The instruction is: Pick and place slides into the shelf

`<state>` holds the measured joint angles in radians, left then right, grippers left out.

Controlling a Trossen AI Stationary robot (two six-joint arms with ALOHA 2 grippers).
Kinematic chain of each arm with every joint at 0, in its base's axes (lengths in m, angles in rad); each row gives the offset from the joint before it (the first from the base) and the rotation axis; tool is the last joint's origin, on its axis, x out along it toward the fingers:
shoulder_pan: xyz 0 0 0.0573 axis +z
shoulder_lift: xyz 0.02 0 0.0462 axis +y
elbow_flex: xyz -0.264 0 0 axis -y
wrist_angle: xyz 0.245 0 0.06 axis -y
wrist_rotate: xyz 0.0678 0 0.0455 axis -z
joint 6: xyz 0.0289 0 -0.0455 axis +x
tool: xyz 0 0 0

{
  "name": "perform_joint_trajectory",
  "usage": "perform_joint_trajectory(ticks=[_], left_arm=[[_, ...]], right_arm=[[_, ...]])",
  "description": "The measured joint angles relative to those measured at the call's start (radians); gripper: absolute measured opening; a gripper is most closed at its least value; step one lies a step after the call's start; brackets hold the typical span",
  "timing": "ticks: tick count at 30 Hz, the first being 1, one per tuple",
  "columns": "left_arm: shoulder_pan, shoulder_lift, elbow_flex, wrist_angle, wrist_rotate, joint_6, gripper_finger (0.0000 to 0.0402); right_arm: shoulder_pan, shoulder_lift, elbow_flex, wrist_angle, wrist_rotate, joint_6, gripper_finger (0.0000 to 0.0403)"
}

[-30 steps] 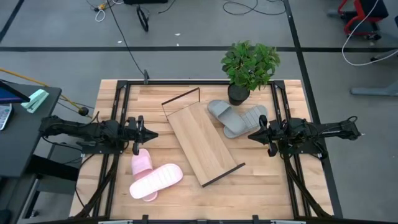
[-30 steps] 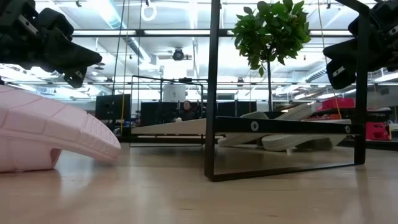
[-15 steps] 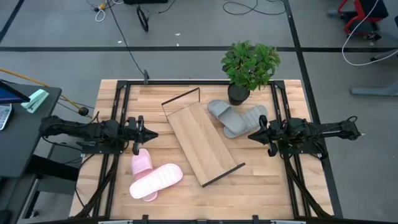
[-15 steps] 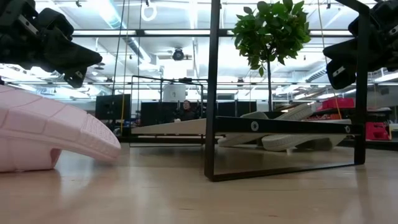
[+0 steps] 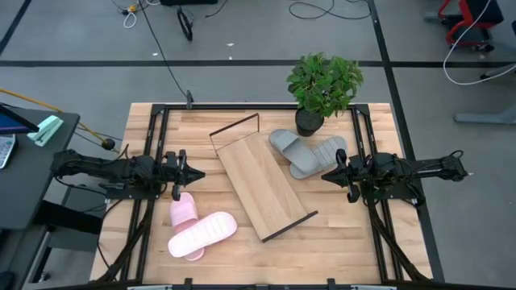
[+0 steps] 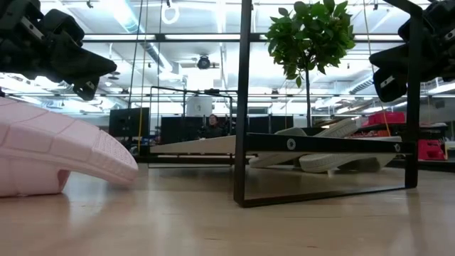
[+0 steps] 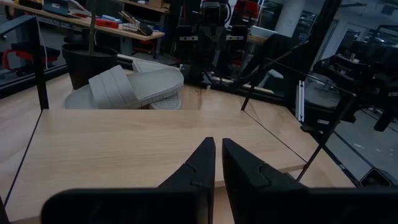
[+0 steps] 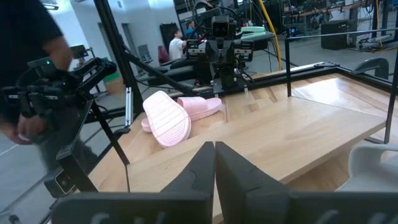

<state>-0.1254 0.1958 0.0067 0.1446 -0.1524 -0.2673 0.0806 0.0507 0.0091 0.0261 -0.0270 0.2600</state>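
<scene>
The shelf (image 5: 262, 184), a light-wood board with black wire frames at both ends, lies slantwise mid-table. Two grey slides (image 5: 306, 152) lie overlapped by its far right side, beside a plant pot; the left wrist view shows them (image 7: 127, 87) past the board. Two pink slides (image 5: 197, 227) lie near the table's near left, one partly over the other, seen also in the right wrist view (image 8: 171, 115). My left gripper (image 5: 199, 173) hovers left of the shelf, shut. My right gripper (image 5: 325, 176) hovers right of it, shut. Both touch nothing.
A potted plant (image 5: 322, 89) stands at the far edge behind the grey slides. Black rails (image 5: 153, 137) run along the table's left and right sides. Bare tabletop lies near the near edge (image 5: 339, 250). A person (image 8: 37, 74) shows in the room beyond the table.
</scene>
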Motion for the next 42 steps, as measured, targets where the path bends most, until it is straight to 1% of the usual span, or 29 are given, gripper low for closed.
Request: perform_joint_trajectory(ticks=[5, 16, 28, 38, 42], left_arm=[[0.0, 0.0, 0.0, 0.0, 0.0, 0.0, 0.0038], [0.0, 0.0, 0.0, 0.0, 0.0, 0.0, 0.0025], [0.0, 0.0, 0.0, 0.0, 0.0, 0.0, 0.0039], [0.0, 0.0, 0.0, 0.0, 0.0, 0.0, 0.0025], [0.0, 0.0, 0.0, 0.0, 0.0, 0.0, 0.0028]], right_arm=[[0.0, 0.0, 0.0, 0.0, 0.0, 0.0, 0.0018], [0.0, 0.0, 0.0, 0.0, 0.0, 0.0, 0.0018], [0.0, 0.0, 0.0, 0.0, 0.0, 0.0, 0.0018], [0.0, 0.0, 0.0, 0.0, 0.0, 0.0, 0.0018], [0.0, 0.0, 0.0, 0.0, 0.0, 0.0, 0.0018]])
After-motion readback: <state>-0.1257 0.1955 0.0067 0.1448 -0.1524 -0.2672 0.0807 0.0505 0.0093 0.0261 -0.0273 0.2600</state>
